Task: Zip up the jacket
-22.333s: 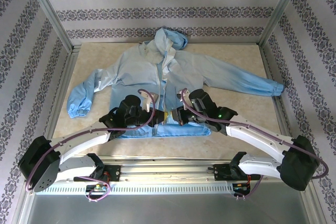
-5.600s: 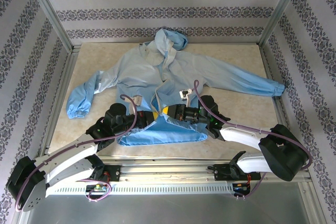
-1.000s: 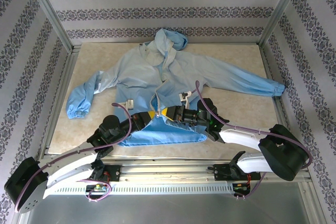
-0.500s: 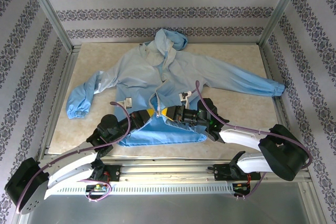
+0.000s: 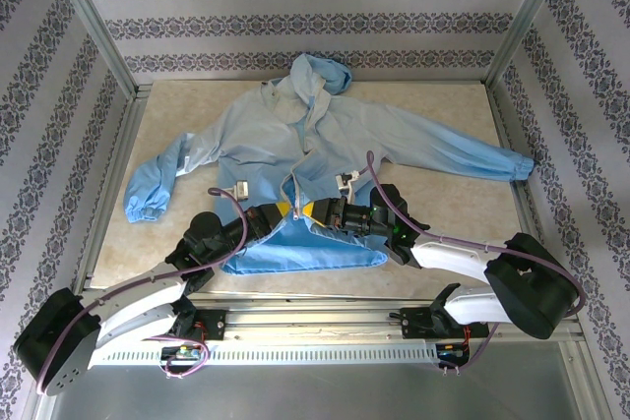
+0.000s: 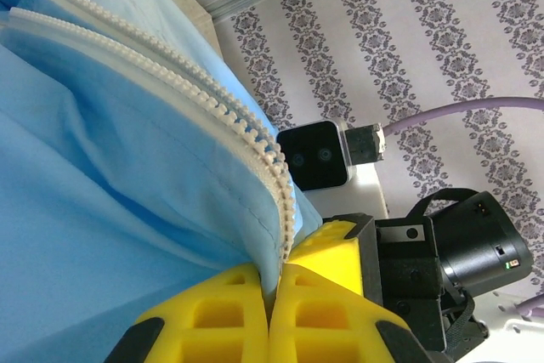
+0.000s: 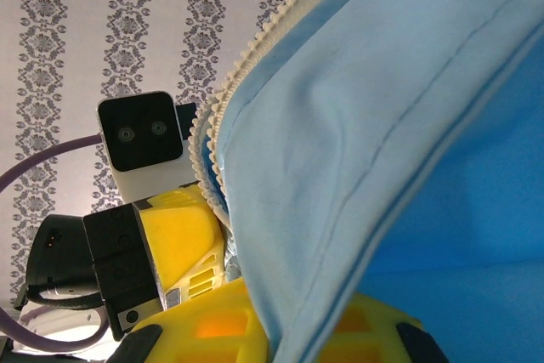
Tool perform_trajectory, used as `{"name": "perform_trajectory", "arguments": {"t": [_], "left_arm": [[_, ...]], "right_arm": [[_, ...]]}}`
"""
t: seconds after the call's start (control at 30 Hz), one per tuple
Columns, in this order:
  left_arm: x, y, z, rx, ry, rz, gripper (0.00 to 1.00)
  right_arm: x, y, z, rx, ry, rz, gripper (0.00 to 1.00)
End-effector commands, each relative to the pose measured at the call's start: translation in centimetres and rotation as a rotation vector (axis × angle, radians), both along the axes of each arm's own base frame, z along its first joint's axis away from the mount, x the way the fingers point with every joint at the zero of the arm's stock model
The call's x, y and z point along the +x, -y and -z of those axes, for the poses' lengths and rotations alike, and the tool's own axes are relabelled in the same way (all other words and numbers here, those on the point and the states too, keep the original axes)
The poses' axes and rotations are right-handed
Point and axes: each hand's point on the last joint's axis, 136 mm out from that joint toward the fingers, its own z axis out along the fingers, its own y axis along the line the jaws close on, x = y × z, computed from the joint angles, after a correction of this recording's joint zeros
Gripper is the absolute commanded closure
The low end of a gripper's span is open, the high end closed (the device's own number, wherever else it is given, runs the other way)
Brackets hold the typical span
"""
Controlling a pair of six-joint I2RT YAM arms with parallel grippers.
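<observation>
the jacket [image 5: 266, 135] is lying face up on the table [image 5: 453, 213], hood toward the far wall, sleeves spreading out to either side, hem toward the arm bases. the deeper blue hem is bunching and lifting at the centre, where both grippers are meeting.

the left gripper [image 6: 274, 291] is clenching shut on one front edge of the jacket. in the left wrist view the cloth and the whitish zipper [image 6: 183, 82] tape are running straight down into the seam between its yellow fingers [image 6: 212, 316]. the right gripper [image 7: 289, 333] is likewise clamping the opposite front edge, with a fold of light blue cloth passing between its yellow pads [image 7: 212, 325] and a row of teeth trailing away above. the two tools are sitting just beside each other, nearly nose to nose, each wrist camera looking at the other.

judgement: each arm is holding its own side low near the hem so that the two bottom ends of the zipper are being brought together for seating. the closure is not yet running. the front is lying open above the grip, with two tooth rows showing apart in the left wrist view. the slider is not showing clearly, so its position cannot be confirmed.

risk: cloth this thin is likely to be slipping in the grip, and mating the ends is calling for a fine, level approach.
</observation>
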Motion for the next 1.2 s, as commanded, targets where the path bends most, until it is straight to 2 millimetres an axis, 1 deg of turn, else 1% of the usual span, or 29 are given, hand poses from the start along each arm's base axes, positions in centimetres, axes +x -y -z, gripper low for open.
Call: {"name": "perform_trajectory", "arguments": {"t": [0.0,0.4,0.7,0.93,1.17], "left_arm": [[0.0,-0.2,-2.1,-0.072,0.052,0.005,1.0],[0.1,-0.5,-1.4,-0.087,0.014,0.009,1.0],[0.1,-0.1,-1.4,-0.101,0.002,0.036,1.0],[-0.3,0.2,-1.5,-0.107,0.001,0.069,1.0],[-0.7,0.3,-0.9,-0.107,-0.018,0.085,1.0]], "right_arm": [[-0.5,-0.4,-2.7,0.07,0.074,-0.034,1.0],[-0.7,-0.4,-3.1,0.081,0.086,-0.039,1.0],[-0.8,-0.5,-3.5,0.087,0.097,-0.045,1.0],[-0.7,-0.6,-3.7,0.091,0.1,-0.042,1.0],[-0.4,-0.6,-4.0,0.097,0.106,-0.033,1.0]]}}
